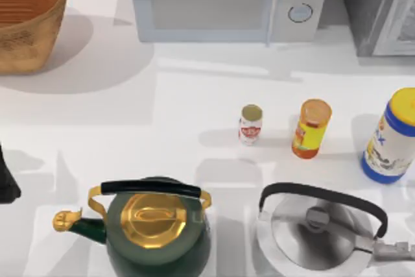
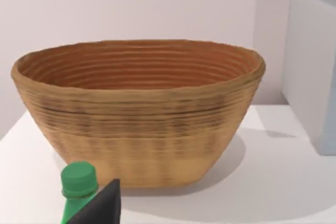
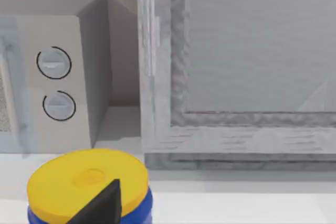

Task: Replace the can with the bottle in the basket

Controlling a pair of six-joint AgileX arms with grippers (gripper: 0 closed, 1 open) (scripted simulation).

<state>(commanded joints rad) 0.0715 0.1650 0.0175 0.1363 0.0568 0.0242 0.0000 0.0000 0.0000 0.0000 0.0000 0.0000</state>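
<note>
Presently, nothing is being held that can be seen: whether either arm's jaws are open cannot be told. The left gripper [image 2: 100,208] is being kept facing the basket [image 2: 139,135], a green-capped bottle [image 2: 79,187] just before it. The can [image 1: 250,124] is being left standing well away from the basket, beside the orange bottle [image 1: 311,129]. Judged so, removal is done; placing remains.
</note>
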